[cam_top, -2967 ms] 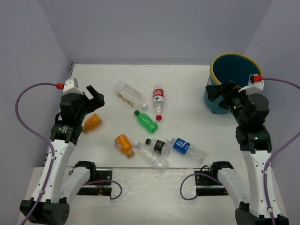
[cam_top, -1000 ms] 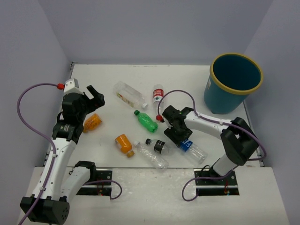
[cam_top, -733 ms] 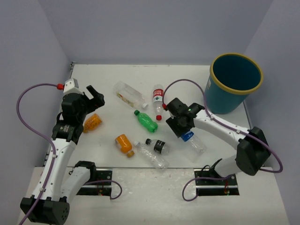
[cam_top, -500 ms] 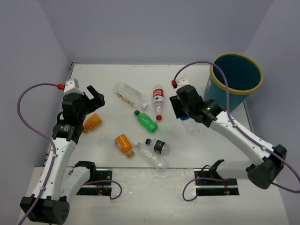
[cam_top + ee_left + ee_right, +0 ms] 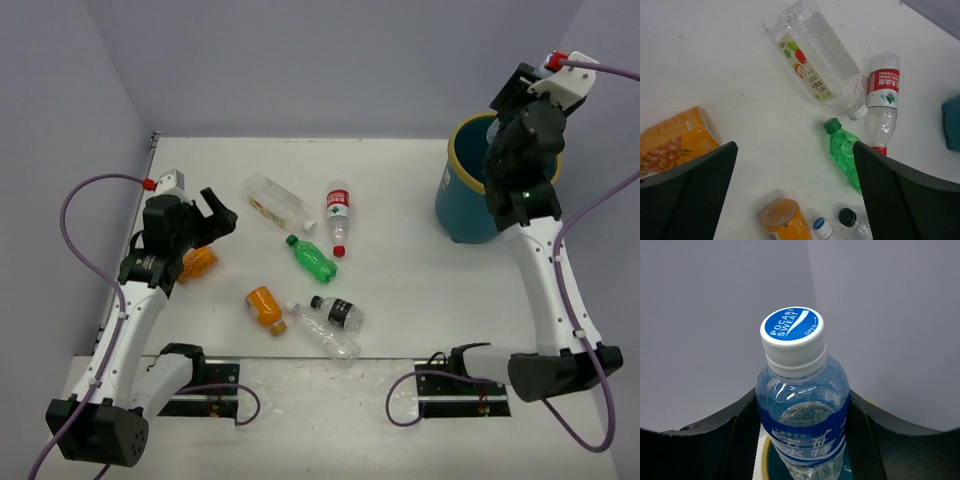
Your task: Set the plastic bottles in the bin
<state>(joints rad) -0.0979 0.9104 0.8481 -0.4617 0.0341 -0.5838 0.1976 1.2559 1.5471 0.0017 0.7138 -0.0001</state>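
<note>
A: what's lying around on the tabletop (image 5: 400, 190)?

B: seven down flat; pale-label bottle (image 5: 277, 200) left of centre, red-label bottle (image 5: 338, 212) just beside it, green bottle (image 5: 312, 258) nearer the arms with its cap near the pale-label one's cap; cluster at the near edge: black-label bottle (image 5: 338, 312) touching a plain clear bottle (image 5: 328, 337), orange bottle (image 5: 264, 306) just beside that one's cap; second orange bottle (image 5: 198, 262) alone at the left, partly hidden by the left arm in the top view

A: bin?

B: bin (image 5: 462, 215) upright at the far right corner; right arm's wrist covers part of its rim from above

A: end effectors?

B: left end effector (image 5: 217, 210) spread wide, nothing between the fingers, hanging over the tabletop near the second orange bottle; right end effector (image 5: 802, 425) raised high over the bin, fingers pinching the blue-label bottle (image 5: 800, 390) on both sides of its label, cap pointing up; yellow rim and teal inside show right behind the bottle in the wrist view
</note>
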